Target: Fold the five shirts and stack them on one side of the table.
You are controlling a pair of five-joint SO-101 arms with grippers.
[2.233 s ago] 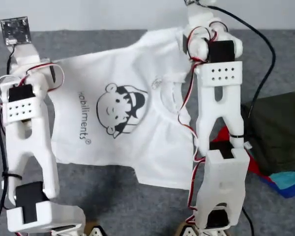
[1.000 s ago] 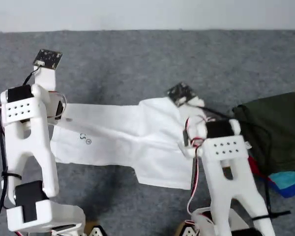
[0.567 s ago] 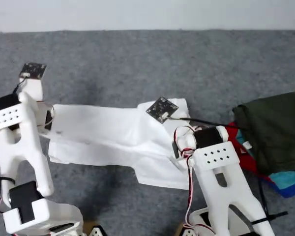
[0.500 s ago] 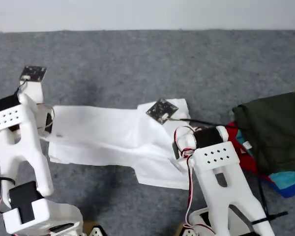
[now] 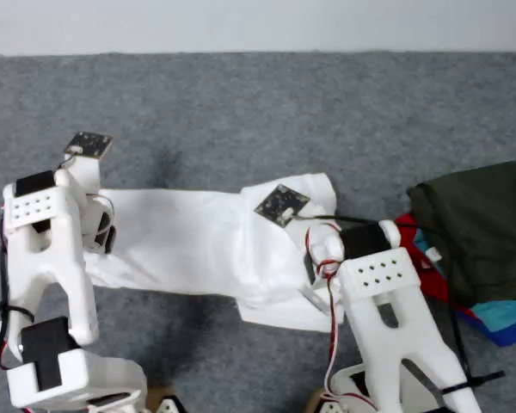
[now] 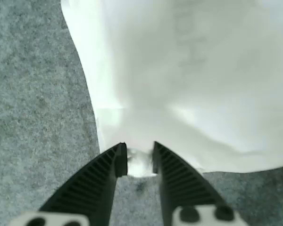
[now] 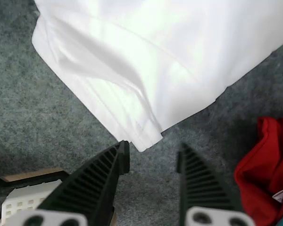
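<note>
The white shirt (image 5: 198, 249) lies folded into a long band on the grey table (image 5: 241, 112), apart from the dark green shirt (image 5: 477, 232) heaped at the right. The right gripper (image 7: 153, 148) has its jaws spread, just off the white shirt's corner, holding nothing. The left gripper (image 6: 137, 153) sits at the opposite edge with cloth at its tip; whether it clamps that cloth cannot be told.
</note>
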